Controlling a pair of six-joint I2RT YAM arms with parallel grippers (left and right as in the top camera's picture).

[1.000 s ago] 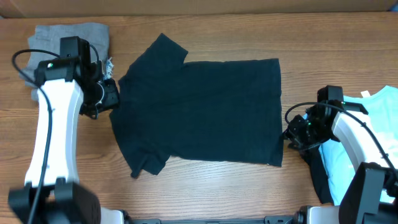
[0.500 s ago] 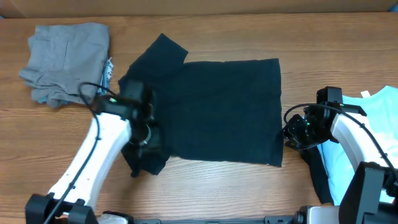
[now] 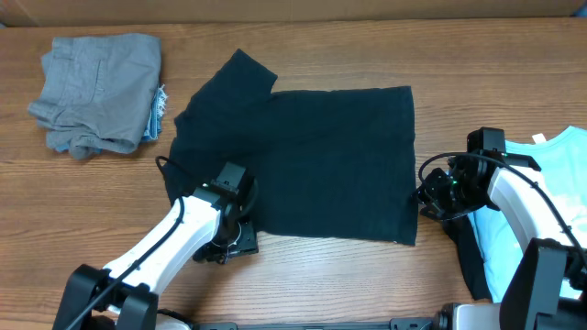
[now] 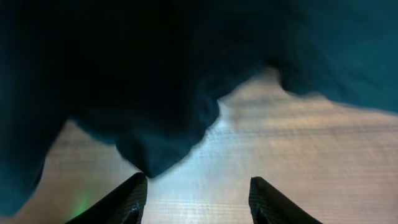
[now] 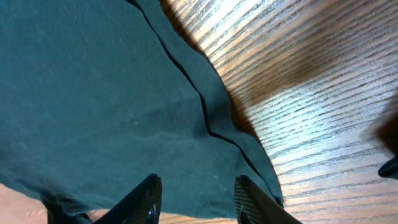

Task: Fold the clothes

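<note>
The clothes' black T-shirt point(image 3: 312, 151) lies spread flat on the wooden table point(image 3: 367, 55), collar end to the left. My left gripper point(image 3: 231, 242) is at its near-left sleeve, and the arm hides most of that sleeve from overhead. In the left wrist view the left gripper point(image 4: 198, 200) is open over bare wood, with the sleeve's dark tip point(image 4: 155, 152) just ahead of the left finger. My right gripper point(image 3: 427, 195) sits at the shirt's right hem. In the right wrist view the right gripper point(image 5: 199, 199) is open, with flat black fabric point(image 5: 112, 112) between the fingers.
Grey folded garments point(image 3: 99, 90) sit at the far left corner. A light blue T-shirt point(image 3: 550, 174) lies at the right edge, with a dark garment point(image 3: 468, 261) beside it under the right arm. Bare wood point(image 5: 323, 106) runs along the hem.
My left arm has swung from beside the grey pile down to the shirt's near-left sleeve, and its jaws have opened wider. The right arm has stayed put.
</note>
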